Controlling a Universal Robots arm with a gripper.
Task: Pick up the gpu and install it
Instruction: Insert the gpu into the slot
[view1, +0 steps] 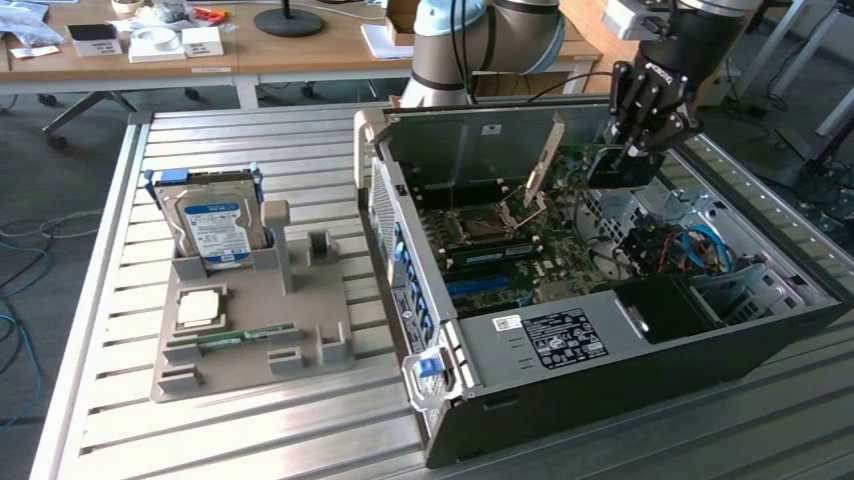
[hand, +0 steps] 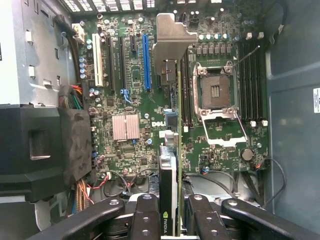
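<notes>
My gripper (view1: 643, 135) hangs over the open computer case (view1: 747, 340) at its far right side in the exterior view. It is shut on the gpu (view1: 621, 168), a dark card held on edge above the motherboard (view1: 521, 250). In the wrist view the gpu (hand: 170, 165) runs edge-on away from my gripper (hand: 171, 222). Its silvery end bracket (hand: 172, 37) is at the far end. One black finger (hand: 145, 217) presses on each side of the card. The card hovers between the blue slot (hand: 146, 60) and the CPU socket (hand: 215, 92), apart from the board.
On the exterior view's left a grey fixture (view1: 254, 350) holds a blue-labelled hard drive (view1: 214, 228), a RAM stick (view1: 247, 337) and a small chip (view1: 200, 306). The arm's base (view1: 461, 50) stands behind the case. Cables (view1: 667, 250) and a black shroud (hand: 45, 145) crowd the case interior.
</notes>
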